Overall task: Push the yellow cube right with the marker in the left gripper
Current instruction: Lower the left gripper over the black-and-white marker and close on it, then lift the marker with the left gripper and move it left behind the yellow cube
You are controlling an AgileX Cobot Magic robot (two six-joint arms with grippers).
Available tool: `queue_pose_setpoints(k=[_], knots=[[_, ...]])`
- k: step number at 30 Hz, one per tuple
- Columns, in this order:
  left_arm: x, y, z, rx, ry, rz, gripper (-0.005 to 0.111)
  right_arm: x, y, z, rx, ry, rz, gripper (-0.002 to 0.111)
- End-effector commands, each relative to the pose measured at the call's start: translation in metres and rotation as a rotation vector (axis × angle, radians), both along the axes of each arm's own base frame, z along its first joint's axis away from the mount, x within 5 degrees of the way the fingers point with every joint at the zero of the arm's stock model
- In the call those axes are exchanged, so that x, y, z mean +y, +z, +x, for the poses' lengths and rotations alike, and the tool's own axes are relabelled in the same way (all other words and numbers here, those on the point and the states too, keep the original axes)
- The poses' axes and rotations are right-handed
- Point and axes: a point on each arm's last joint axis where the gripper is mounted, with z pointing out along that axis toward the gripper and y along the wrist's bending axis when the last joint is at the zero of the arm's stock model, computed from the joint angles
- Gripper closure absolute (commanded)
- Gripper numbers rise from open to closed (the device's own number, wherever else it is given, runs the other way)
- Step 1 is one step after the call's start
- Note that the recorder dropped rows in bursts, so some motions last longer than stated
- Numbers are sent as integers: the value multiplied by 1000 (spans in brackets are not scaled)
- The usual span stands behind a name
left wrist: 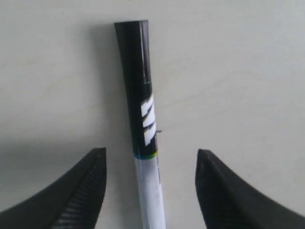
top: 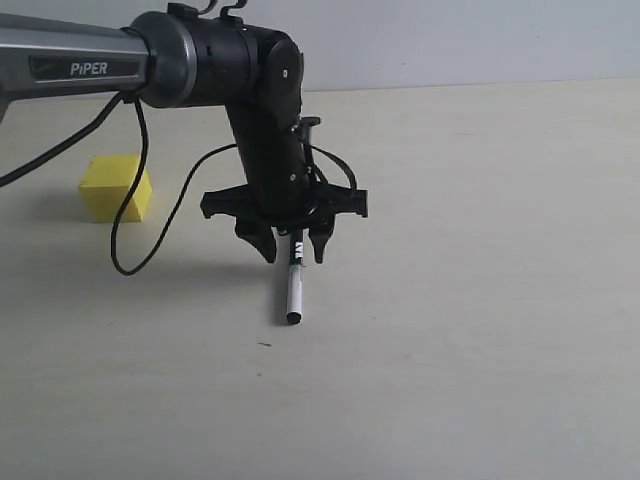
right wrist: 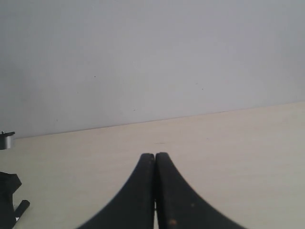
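Exterior view first: the left gripper hangs fingers-down from the dark "PiPER" arm over the pale table. Its jaws are spread wide. The marker runs out from between the fingertips toward the camera. It looks to be lying on the table rather than clamped. Its white barrel and black end stick out past the fingers, and the black part sits right under them. The yellow cube is well away from the gripper, off to the side the arm comes in from, below the grey forearm. A black cable drops in a loop between the cube and the gripper.

Left wrist view: both fingers of the left gripper stand apart from the marker, with bare table showing on each side of it. So the hand is open and gripping nothing. The cube is out of this picture.

Right wrist view: the right gripper has its two jaws pressed together with nothing between them, above the table and facing a plain grey wall.
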Motion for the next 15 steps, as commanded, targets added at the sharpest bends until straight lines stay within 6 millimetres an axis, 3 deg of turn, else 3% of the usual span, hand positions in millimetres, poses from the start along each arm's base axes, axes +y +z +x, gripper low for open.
queue_pose_setpoints(k=[1,15], knots=[[-3,-6,0,-3,0,1,52,0,-1,0,-4,-3,-6,108],[-3,-22,0,28,0,22,52,0,-1,0,-4,-3,-6,108]])
